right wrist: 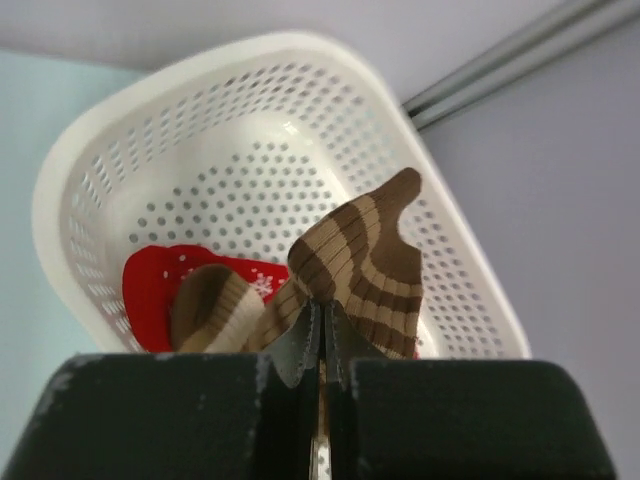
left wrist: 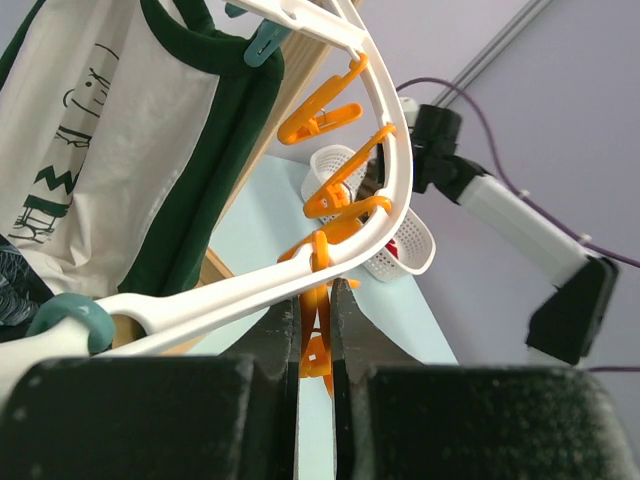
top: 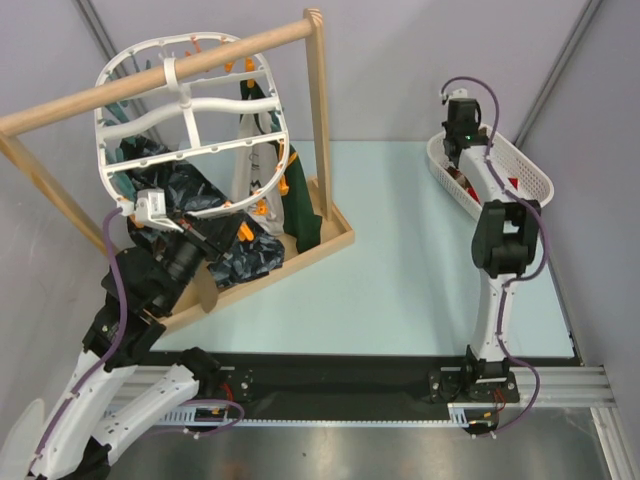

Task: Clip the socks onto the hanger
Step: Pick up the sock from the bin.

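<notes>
Left wrist view: the left gripper (left wrist: 316, 308) fills the bottom of the frame, its jaws nearly together and clamped on the hanging tab of 1 orange clip (left wrist: 318, 348). The clip hangs from the lower rim of the hanger (left wrist: 230, 295). 3 more orange clips are seen along the curved rim above it, and 1 teal clip near the top. No sock is seen in any clip.

A white garment with dark green trim (left wrist: 90, 130) hangs just behind the frame.

Right wrist view: the right gripper (right wrist: 320, 325) is closed, its jaws pinching a brown sock with cream stripes (right wrist: 365, 260) at a fold. The sock stands up above the fingertips.

The white perforated basket (right wrist: 200, 120) is seen directly behind. Recorded inside it:
- 1 red sock with white specks (right wrist: 155, 285), on the floor.
- 1 brown striped fold (right wrist: 215, 305) resting on the red sock. Whether it belongs to the gripped sock cannot be told.

Top view: the basket sits at the far right edge of the pale table (top: 400, 260), with the right gripper over its far end. The hanger is hooked on the wooden pole (top: 60, 110) of a rack at far left. The rack's wooden tray base (top: 335, 238) holds dark crumpled fabric (top: 190, 190).
</notes>
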Controlling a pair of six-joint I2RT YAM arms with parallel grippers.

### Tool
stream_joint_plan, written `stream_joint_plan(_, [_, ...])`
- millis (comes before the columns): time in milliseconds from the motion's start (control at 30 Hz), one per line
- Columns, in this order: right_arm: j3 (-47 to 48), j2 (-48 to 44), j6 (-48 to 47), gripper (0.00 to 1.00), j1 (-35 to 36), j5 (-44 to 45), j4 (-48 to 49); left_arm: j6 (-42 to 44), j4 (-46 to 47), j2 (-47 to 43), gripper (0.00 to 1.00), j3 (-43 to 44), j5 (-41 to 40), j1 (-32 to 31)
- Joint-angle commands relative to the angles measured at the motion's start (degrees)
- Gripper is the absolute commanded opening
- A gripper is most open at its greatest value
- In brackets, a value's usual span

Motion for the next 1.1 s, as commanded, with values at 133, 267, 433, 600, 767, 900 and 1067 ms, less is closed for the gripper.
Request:
stream_joint_plan(133, [11.0,11.9,2.6,0.00,-4.2,-8.0,-10.7,2.6,-2.0,2.1,0.00,2.4,1.5,0.2])
stream_joint_plan(267, [9.0,12.0,8.4,0.03,-6.8,-12.9,-11.6,2.9,-2.3,1.5,0.00,2.1,1.0,0.3])
stream_joint_plan(433, [9.4,11.4,21.7,0.34,-12.6,-25.8,-13.8,2.8,-2.0,1.3,0.00,1.8,1.0,0.2])
stream_joint_plan(600, [-4.2,1.0,34.5,0.59,-16.1,-34.6,-2.7,2.8,-1.9,1.1,0.00,1.6,1.2,0.2])
stream_joint_plan(767, [-8.0,-2.6,43.5,0.64,-17.8,-33.5,2.0,3.1,-2.4,0.6,0.00,1.6,0.7,0.3])
stream_joint_plan(900, [-8.8,-1.5,51.6,0.55,-20.7,-39.9,7.2,3.0,-2.2,0.4,0.00,1.6,0.7,0.2])
stream_joint_plan(1067, [-14.7,-1.6,59.9,0.42,-23.0,-39.8,12.5,2.9,-2.2,0.6,0.00,1.6,0.7,0.3])
